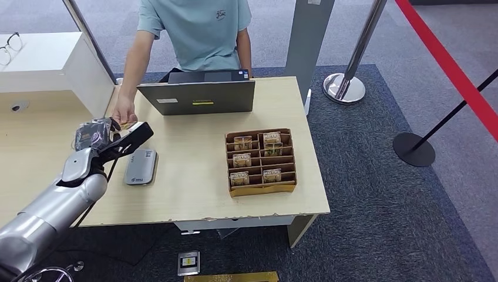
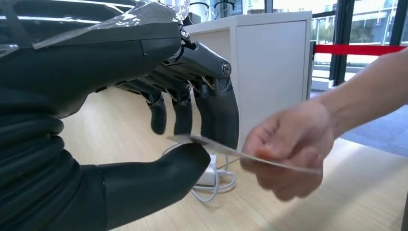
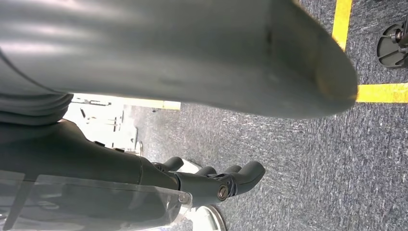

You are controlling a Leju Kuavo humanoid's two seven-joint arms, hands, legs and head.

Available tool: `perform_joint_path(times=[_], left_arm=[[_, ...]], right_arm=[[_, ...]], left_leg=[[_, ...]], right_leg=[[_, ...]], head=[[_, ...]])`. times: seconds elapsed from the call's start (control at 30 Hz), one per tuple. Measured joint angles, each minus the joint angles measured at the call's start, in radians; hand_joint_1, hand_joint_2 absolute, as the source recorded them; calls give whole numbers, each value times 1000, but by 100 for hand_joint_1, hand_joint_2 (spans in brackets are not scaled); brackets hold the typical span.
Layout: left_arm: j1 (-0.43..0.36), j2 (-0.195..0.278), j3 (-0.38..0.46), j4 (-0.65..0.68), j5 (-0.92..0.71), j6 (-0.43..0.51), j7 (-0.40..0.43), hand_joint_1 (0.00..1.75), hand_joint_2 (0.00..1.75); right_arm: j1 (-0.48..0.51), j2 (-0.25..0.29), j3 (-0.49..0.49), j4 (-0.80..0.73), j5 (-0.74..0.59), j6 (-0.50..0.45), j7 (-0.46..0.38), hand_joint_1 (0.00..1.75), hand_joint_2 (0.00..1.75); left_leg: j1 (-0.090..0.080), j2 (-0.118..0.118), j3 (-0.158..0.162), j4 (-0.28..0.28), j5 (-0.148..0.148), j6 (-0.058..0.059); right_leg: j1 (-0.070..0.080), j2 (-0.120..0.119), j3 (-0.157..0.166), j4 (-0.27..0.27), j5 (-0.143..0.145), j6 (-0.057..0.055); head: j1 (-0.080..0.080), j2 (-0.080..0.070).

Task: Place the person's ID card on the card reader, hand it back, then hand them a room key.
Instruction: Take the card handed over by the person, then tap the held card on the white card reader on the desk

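Card (image 2: 250,156) flat, lengthwise from left hand (image 2: 159,144) to person's hand (image 2: 288,149)

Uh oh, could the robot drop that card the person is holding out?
It might. In the left wrist view, the left hand meets the ID card only near one edge, between thumb and fingers, while the person's hand grips the other end. If the person lets go early, the card could slip. It could also fall onto the white cable lying underneath.

Wood desk (image 1: 194,200) w/ laptop (image 1: 199,97), card reader (image 1: 141,167), key-card box (image 1: 261,161).
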Motion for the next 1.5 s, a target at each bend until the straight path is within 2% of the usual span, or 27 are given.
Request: perform_joint_path(times=[1.17, 1.5], left_arm=[[-7, 0, 0, -5, 18, -25, 7, 175, 175], [16, -3, 0, -5, 43, -13, -3, 175, 175]], right_arm=[[0, 2, 11, 0, -1, 2, -8, 0, 0], [0, 3, 16, 0, -1, 2, -15, 0, 0]], left_leg=[[0, 0, 0, 0, 0, 0], [0, 0, 0, 0, 0, 0]], right_leg=[[0, 0, 0, 0, 0, 0], [0, 0, 0, 0, 0, 0]], head=[[0, 0], [0, 0]])
